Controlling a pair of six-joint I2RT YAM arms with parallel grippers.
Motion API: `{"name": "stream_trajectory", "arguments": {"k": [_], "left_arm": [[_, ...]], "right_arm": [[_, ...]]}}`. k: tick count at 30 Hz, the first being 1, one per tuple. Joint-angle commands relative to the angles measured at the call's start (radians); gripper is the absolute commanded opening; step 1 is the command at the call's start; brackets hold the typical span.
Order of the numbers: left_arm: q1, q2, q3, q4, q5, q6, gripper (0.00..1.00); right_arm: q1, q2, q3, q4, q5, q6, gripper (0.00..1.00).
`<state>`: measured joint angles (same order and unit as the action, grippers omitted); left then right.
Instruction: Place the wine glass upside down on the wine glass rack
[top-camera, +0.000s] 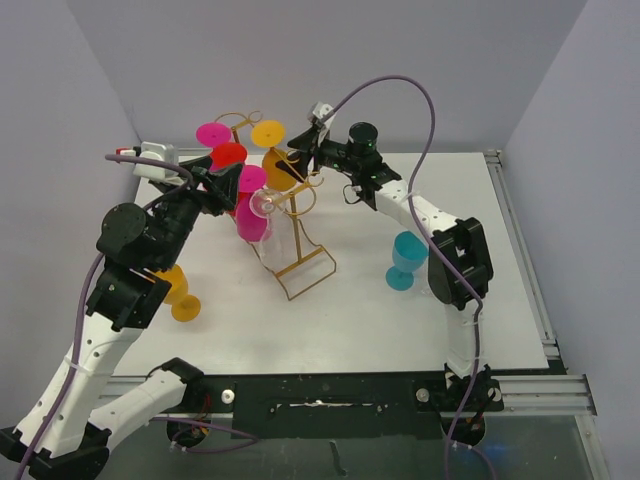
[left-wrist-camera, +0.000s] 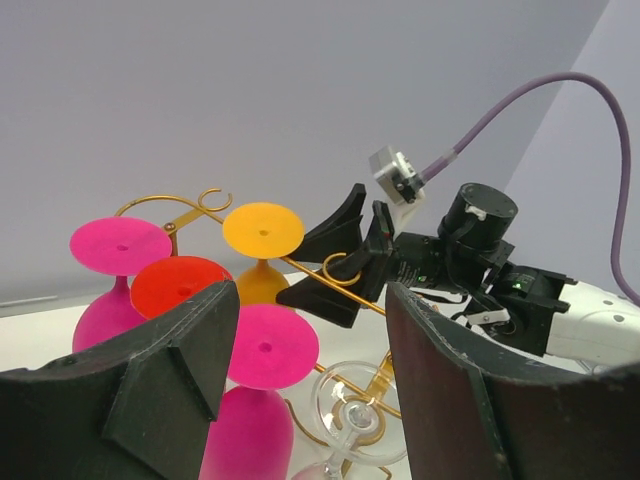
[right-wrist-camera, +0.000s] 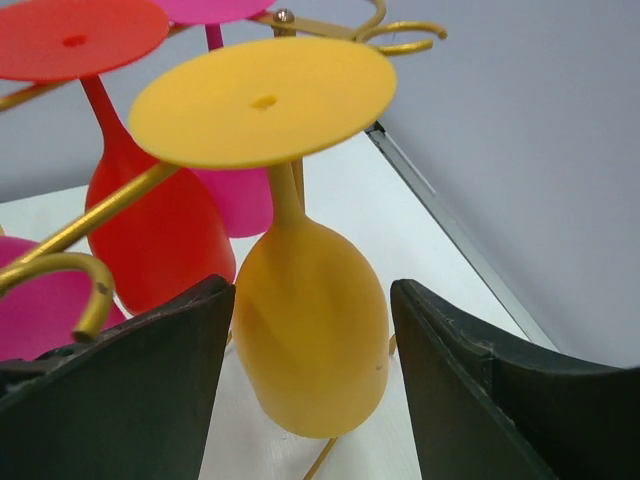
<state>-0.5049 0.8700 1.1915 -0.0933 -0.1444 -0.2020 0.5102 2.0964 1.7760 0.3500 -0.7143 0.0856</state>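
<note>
The gold wire wine glass rack (top-camera: 307, 270) stands mid-table with several glasses hanging upside down from its arms. A yellow wine glass (right-wrist-camera: 310, 330) hangs there by its foot (right-wrist-camera: 265, 100), bowl down. My right gripper (right-wrist-camera: 310, 300) is open, one finger on each side of that bowl, with a gap on the right side. In the top view the right gripper (top-camera: 298, 158) is at the rack's back right. My left gripper (left-wrist-camera: 310, 400) is open and holds nothing. It faces a pink glass (left-wrist-camera: 262, 345) and a clear glass (left-wrist-camera: 362, 405), both hanging on the rack.
A teal glass (top-camera: 405, 260) stands upright on the table right of the rack. An orange glass (top-camera: 178, 292) stands upright at the left, under my left arm. Red (top-camera: 229, 155) and pink (top-camera: 212, 134) glasses hang at the rack's back left.
</note>
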Motion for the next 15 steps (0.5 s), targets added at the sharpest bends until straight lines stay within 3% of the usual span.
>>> {"name": "stream_trajectory", "arguments": {"k": [1, 8, 15], "left_arm": [[0.002, -0.017, 0.046, 0.017, 0.019, -0.007, 0.57], [0.002, -0.023, 0.048, 0.005, 0.028, -0.011, 0.57], [0.002, -0.027, 0.049, -0.007, 0.029, -0.011, 0.58]], "right_arm": [[-0.044, -0.127, -0.035, 0.159, 0.031, 0.092, 0.66], [-0.056, -0.160, -0.051, 0.151, 0.065, 0.122, 0.68], [-0.056, -0.177, -0.039, 0.062, 0.197, 0.108, 0.69]]}}
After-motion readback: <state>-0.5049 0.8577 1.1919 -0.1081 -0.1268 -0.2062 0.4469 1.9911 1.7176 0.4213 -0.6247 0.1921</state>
